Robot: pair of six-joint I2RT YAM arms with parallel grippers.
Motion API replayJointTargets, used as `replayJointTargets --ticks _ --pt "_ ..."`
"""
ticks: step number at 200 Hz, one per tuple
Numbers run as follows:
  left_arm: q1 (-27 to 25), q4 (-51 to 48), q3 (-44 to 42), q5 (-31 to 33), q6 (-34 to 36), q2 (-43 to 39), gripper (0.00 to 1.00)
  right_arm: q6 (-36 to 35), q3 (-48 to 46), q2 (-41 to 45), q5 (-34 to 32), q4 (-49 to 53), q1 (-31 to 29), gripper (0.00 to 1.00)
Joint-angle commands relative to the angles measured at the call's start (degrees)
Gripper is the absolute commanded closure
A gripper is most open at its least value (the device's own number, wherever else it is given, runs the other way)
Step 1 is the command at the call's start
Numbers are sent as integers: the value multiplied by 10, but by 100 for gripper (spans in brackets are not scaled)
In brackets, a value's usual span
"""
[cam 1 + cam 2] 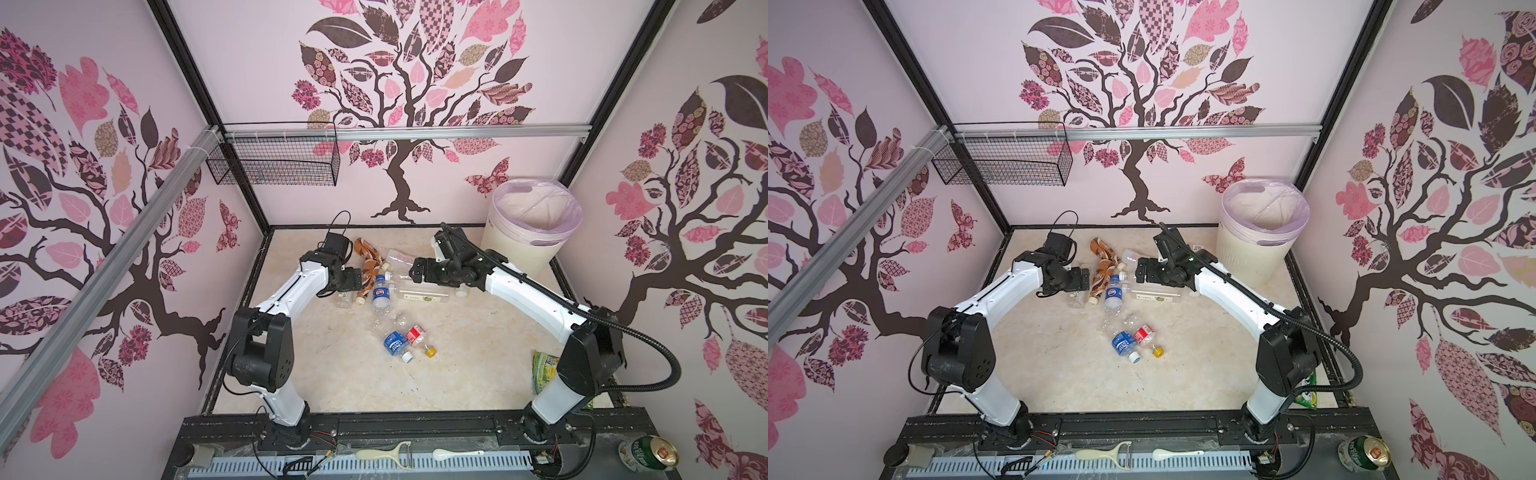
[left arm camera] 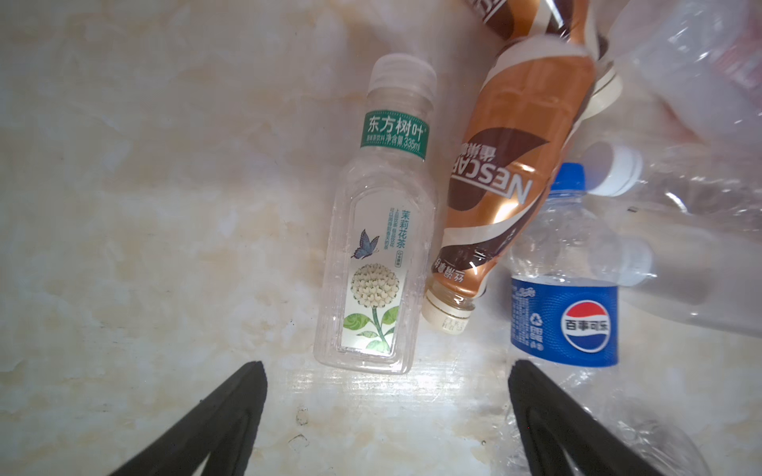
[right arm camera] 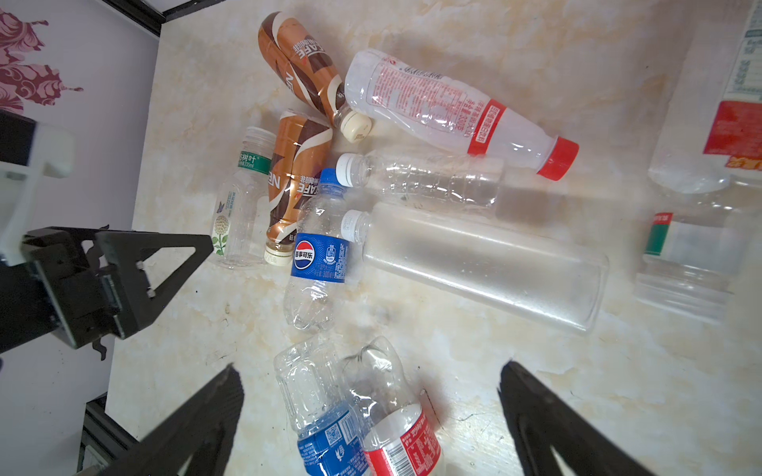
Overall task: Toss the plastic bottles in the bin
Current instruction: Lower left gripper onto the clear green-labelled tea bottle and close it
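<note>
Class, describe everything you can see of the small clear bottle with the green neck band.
The tea bottle is small, clear plastic, square-shouldered and apparently empty, with a translucent ribbed cap, a green neck band and a white butterfly-and-flower label. It lies on its side on the marbled tabletop, close against the brown coffee bottle; nothing grips it.

Strewn bottles [image 1: 380, 293] flat; bin [image 1: 515, 253] upright.

In both top views most bottles [image 1: 380, 293] lie heaped at mid-frame on the table [image 1: 457, 353], with two more bottles [image 1: 405, 341] side by side just below them. The bin [image 1: 536, 220] stands in the table's upper right corner. A basket [image 1: 274, 162] hangs on the wall at upper left. A bag [image 1: 544, 368] lies at the table's lower right edge.
</note>
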State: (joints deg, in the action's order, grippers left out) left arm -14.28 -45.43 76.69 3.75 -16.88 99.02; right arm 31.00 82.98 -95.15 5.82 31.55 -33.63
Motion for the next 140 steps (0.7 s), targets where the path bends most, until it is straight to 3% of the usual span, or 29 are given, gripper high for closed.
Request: replayJointTargets --ticks 1,76,140 --pt "9 12 -17 -7 25 27 6 7 16 -5 2 25 -2 1" --pt "25 33 6 -29 21 92 15 -1 24 -12 -4 47 -2 0" --pt "26 29 19 -49 12 107 38 -16 56 -34 -6 59 -1 0"
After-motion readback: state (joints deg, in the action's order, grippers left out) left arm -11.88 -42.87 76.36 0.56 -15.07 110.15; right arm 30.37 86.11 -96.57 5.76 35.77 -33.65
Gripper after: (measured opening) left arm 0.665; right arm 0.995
